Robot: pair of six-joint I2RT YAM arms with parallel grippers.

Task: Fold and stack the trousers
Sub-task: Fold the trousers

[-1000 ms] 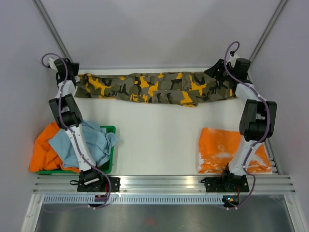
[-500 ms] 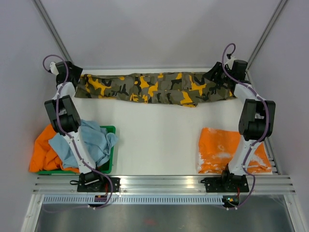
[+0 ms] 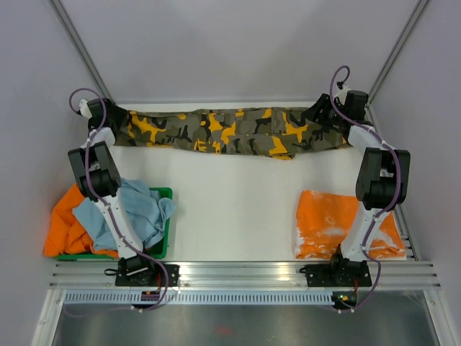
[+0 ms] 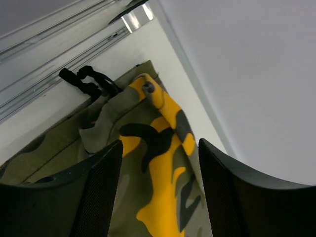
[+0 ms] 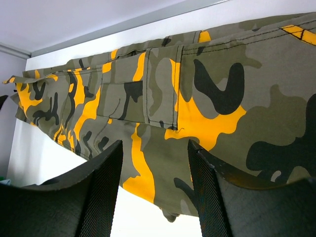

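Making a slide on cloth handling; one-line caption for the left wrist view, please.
Open left gripper hovers over one end of the camouflage trousers at the table's far edge.

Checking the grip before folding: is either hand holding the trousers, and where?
Nothing is held. The left hand and the right hand hang open over opposite ends of the trousers.

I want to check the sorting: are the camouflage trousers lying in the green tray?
No, the trousers lie stretched along the far edge of the table; the green tray holds a light blue cloth and an orange cloth.
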